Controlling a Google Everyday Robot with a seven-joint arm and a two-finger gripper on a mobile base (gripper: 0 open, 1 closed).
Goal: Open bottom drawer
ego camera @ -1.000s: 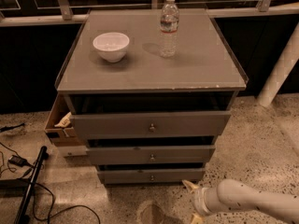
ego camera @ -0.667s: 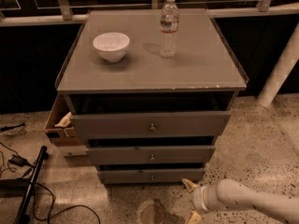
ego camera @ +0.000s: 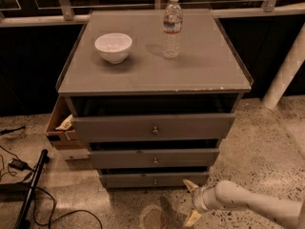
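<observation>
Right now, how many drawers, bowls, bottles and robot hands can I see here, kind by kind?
Drawers: 3, top drawer, middle drawer, bottom drawer
Bowls: 1, white bowl on the cabinet top
Bottles: 1, water bottle on it too
Robot end effector: 1, open, low by the floor, right of the bottom drawer, apart from it
Total: 6

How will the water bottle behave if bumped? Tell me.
The water bottle is tall and narrow, so it likely tips easily, then rolls. It looks like clear plastic, probably light. The gripper, fingers open, is low beside the bottom drawer.
</observation>
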